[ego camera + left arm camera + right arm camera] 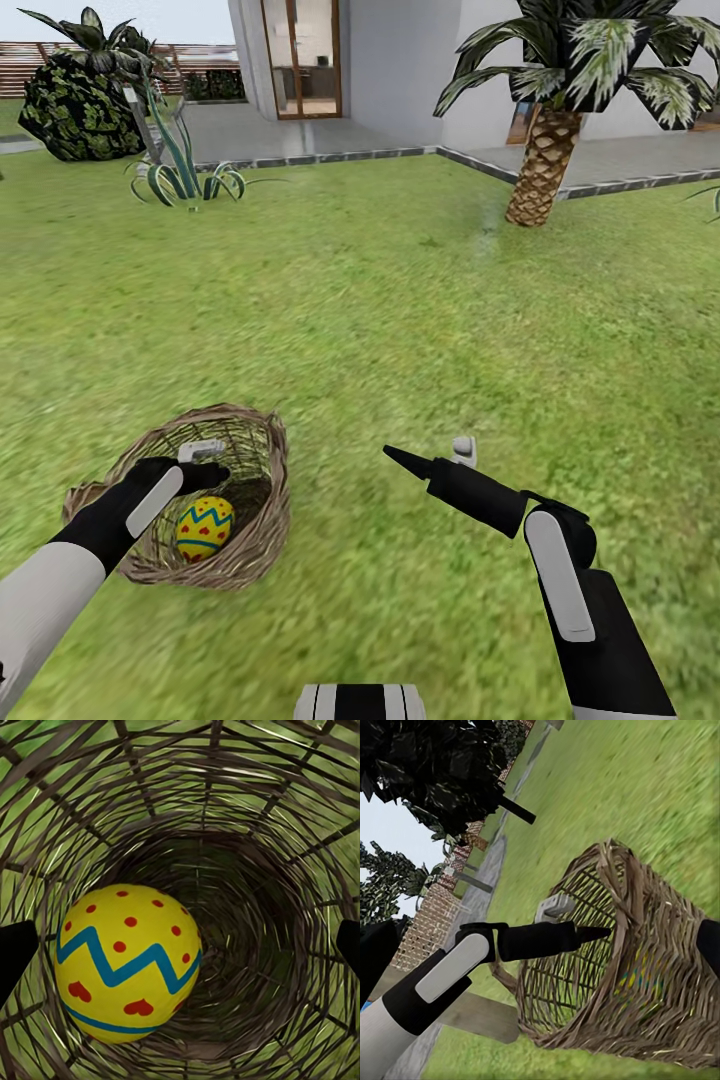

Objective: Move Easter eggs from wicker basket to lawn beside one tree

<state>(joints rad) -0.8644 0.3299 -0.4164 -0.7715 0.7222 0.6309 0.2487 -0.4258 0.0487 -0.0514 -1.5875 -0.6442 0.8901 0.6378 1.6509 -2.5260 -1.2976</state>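
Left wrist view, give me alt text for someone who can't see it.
A yellow Easter egg with red dots and a blue zigzag band lies inside the wicker basket, seen from above. Green lawn shows through the weave, and dark fingertips flank the frame's edges.

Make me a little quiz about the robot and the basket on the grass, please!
1. True or false: the brown woven wicker basket lies on the green grass lawn.
2. How many yellow eggs with red dots and a blue zigzag can you see inside the basket? A) none B) one C) three
3. Fill in: the left gripper reaches into the ____, while the right gripper hangs over the grass.

Key: 1 true; 2 B; 3 basket.
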